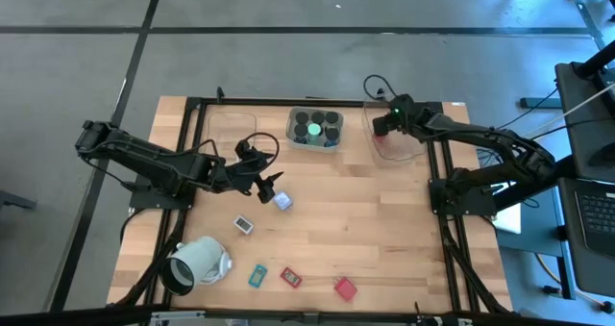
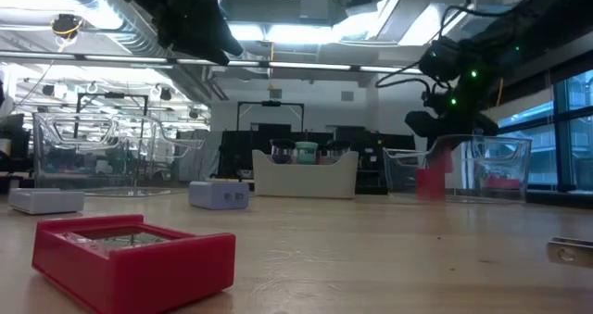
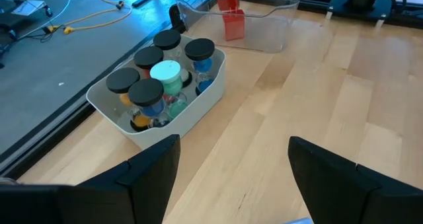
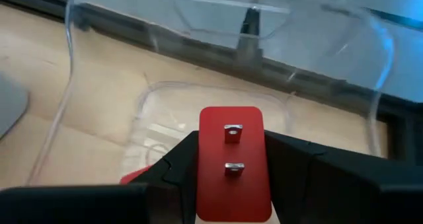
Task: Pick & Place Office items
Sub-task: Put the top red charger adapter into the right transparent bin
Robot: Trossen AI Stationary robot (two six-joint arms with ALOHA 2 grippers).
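Observation:
My right gripper is over the clear tray at the table's far right, shut on a red block. The low view shows that block down between the tray's walls. A second red piece lies in the tray. My left gripper hangs open above the table's middle, just beside a pale blue cube that rests on the wood. A white bin of black-capped cylinders, one green-topped, stands at the far middle. My right gripper pinches the red block between its two fingers, by two opposite side faces. The fingers slant down into the tray from the table's right. The block hangs upright below them; whether its lower end touches the tray floor I cannot tell.
Loose on the near half lie a white flat piece, a teal one, a red flat one and a red block. A large mint-white hollow cylinder lies on its side near left. Another clear tray stands far left.

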